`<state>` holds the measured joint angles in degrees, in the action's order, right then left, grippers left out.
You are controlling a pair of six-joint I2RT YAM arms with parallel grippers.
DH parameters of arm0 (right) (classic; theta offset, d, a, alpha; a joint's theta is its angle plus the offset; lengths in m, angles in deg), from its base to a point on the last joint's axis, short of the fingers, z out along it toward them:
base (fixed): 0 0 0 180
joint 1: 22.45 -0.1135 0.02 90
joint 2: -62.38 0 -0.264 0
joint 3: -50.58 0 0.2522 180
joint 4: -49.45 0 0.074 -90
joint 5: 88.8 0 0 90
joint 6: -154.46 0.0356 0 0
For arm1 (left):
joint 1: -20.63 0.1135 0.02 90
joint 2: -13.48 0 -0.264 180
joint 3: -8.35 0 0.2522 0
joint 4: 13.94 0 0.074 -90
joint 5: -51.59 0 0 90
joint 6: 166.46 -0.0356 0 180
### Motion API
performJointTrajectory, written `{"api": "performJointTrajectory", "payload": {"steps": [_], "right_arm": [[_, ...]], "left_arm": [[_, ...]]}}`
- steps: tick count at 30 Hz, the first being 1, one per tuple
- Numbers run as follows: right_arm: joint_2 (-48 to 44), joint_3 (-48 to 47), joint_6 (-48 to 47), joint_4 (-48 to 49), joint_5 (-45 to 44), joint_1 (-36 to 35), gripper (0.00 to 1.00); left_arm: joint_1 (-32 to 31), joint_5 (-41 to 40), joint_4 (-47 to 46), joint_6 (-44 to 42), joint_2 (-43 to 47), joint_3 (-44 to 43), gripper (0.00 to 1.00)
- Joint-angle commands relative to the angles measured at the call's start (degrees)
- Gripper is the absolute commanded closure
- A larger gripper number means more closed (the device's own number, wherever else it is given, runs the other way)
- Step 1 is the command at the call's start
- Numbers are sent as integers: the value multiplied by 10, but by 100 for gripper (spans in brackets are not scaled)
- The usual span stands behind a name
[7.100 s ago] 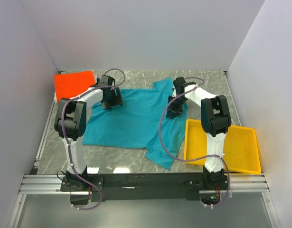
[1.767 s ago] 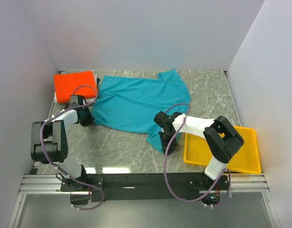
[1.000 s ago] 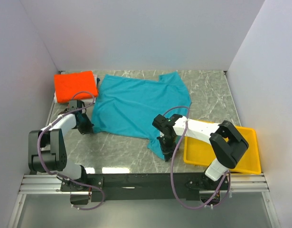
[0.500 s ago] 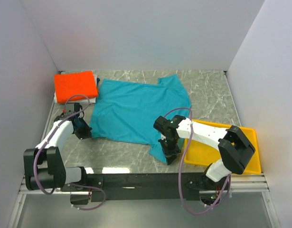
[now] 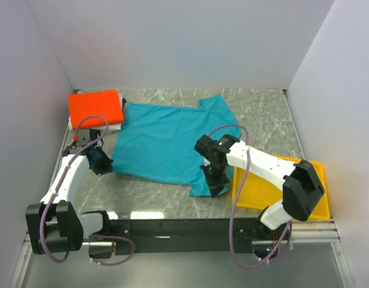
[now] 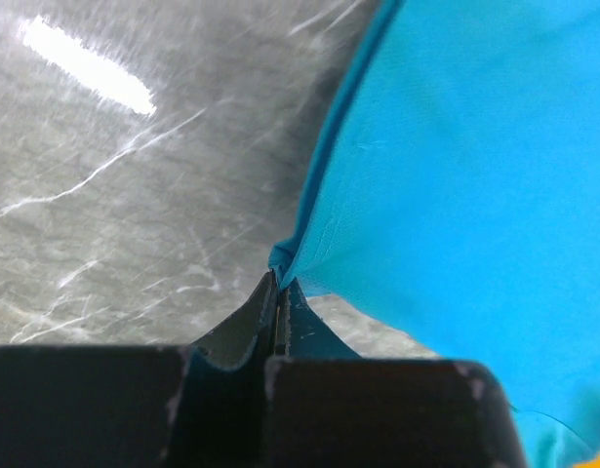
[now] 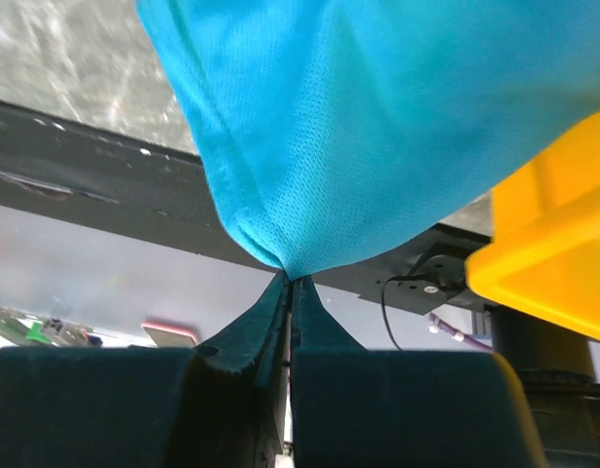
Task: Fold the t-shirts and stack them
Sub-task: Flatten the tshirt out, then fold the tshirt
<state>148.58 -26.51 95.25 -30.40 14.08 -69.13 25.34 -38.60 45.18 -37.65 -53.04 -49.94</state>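
A teal-blue t-shirt [image 5: 166,138] lies spread across the middle of the marble table. My left gripper [image 5: 106,166] is shut on its near-left corner; the left wrist view shows teal cloth [image 6: 456,156] pinched at the fingertips [image 6: 278,278]. My right gripper [image 5: 215,185] is shut on the shirt's near-right part, lifted a little off the table; in the right wrist view the cloth [image 7: 378,117] hangs bunched from the shut tips [image 7: 289,280]. An orange-red t-shirt [image 5: 95,108] lies folded at the far left corner.
A yellow plastic tray [image 5: 304,192] sits at the near right, right beside my right gripper; its corner [image 7: 543,234] shows in the right wrist view. White walls close in the table on three sides. The black base rail [image 5: 184,228] runs along the near edge.
Both grippers have shut on the teal shirt and lifted its near side. The left arm swung out to the left and stretched; the right gripper moved toward the near edge, lifting the corner.
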Motion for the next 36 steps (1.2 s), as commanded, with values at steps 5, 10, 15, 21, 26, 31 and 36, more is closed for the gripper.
{"api": "performJointTrajectory", "payload": {"steps": [5, 10, 15, 21, 26, 31, 36], "right_arm": [[32, -101, -47, -37, -50, 79, 100], [71, -166, -82, -41, -68, 148, 100], [118, -242, -110, -54, -86, 196, 100], [185, -332, -141, -63, -105, 236, 100], [237, -400, -157, -71, -124, 259, 100], [287, -472, -167, -85, -145, 281, 100], [307, -506, -165, -82, -149, 299, 100]], "left_arm": [[2, 23, -26, -4, -40, -89, 100], [-2, 56, -52, -7, -98, -132, 100], [-24, 76, -74, -13, -167, -167, 100], [-38, 62, -77, -17, -238, -246, 100], [-38, 45, -66, -37, -306, -314, 100], [-38, 41, -66, -41, -346, -360, 100], [-38, 37, -77, -40, -367, -378, 100]]}}
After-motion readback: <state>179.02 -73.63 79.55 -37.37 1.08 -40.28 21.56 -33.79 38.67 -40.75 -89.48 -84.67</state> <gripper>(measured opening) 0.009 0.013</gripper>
